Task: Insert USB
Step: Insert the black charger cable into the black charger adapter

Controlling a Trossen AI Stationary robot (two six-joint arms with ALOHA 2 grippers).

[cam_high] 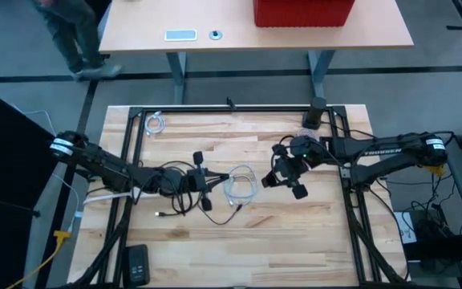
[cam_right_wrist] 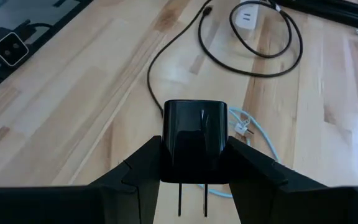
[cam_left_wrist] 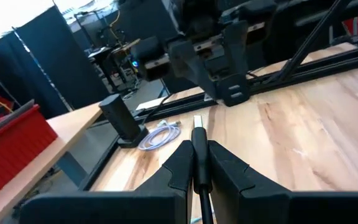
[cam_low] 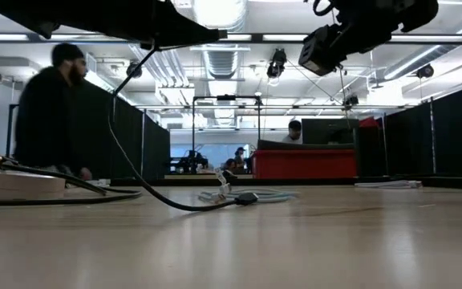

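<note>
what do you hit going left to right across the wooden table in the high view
Black device at the near-left corner → small coiled white cable at the far-left corner → left gripper holding the black USB cable → loose white cable coil → right gripper holding the black charger.

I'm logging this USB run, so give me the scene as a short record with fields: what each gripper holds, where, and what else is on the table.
left gripper: shut on USB plug, cable trailing back
right gripper: shut on black charger, prongs showing
positions: both raised above the table, facing each other near its middle
insertion: not yet done, plug and charger apart
also on table: white cable, small coil, black cylinder
</note>
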